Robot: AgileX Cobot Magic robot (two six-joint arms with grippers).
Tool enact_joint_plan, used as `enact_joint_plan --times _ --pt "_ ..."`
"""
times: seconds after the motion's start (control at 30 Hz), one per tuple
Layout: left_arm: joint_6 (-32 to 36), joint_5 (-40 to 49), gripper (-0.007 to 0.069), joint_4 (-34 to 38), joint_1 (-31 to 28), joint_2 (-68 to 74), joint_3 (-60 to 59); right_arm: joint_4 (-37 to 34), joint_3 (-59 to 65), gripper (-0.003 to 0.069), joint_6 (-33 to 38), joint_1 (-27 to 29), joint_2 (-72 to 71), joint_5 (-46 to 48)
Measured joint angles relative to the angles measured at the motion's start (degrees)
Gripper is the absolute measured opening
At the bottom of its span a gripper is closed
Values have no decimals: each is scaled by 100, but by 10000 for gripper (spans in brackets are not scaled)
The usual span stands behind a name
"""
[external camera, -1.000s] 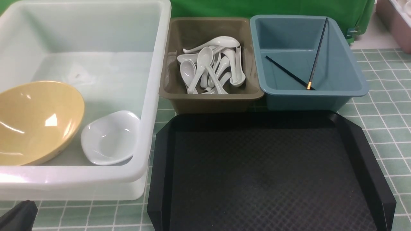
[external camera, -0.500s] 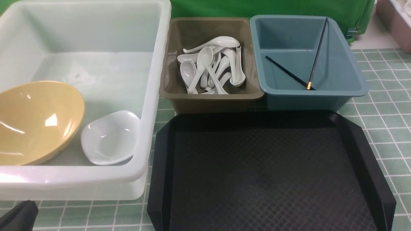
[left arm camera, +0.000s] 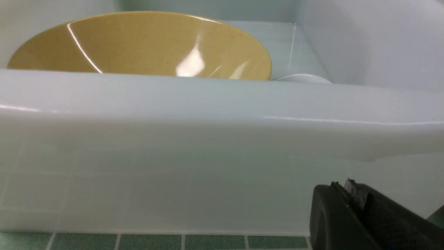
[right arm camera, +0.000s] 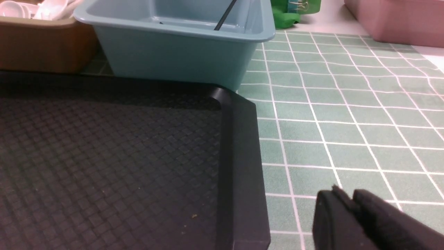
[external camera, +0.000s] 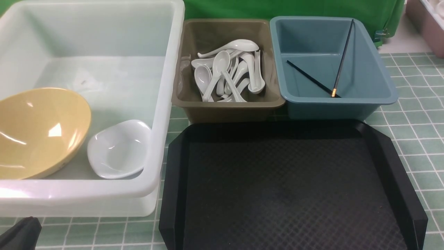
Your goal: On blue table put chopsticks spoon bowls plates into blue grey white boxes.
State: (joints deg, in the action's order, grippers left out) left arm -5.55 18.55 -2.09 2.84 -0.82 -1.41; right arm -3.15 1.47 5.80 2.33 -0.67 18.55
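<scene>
The large white box (external camera: 166, 104) holds the yellow bowl (external camera: 38, 132) and the small white plate (external camera: 118, 149) side by side. Several white spoons (external camera: 225, 76) lie piled in the olive-grey box (external camera: 229, 109). Two black chopsticks (external camera: 343, 55) rest crossed in the blue box (external camera: 378, 80). My left gripper (left arm camera: 350, 189) is shut and empty, low on the blue table (external camera: 409, 132), just outside the white box's near wall (left arm camera: 173, 166); its tip shows at the front view's bottom left corner (external camera: 20, 234). My right gripper (right arm camera: 343, 196) sits over the tiles beside the tray, fingers slightly apart, holding nothing.
A black textured tray (external camera: 288, 194) with raised rims lies in front of the grey and blue boxes. A pink box (right arm camera: 395, 21) stands at the far right, off the tiles. Green cloth (external camera: 295, 8) hangs behind the boxes.
</scene>
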Motion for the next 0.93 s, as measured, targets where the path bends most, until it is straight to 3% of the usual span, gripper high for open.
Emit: enact_joint_plan --times 0.93 --pt "0 0 2 0 0 0 0 0 0 142 0 0 0 0"
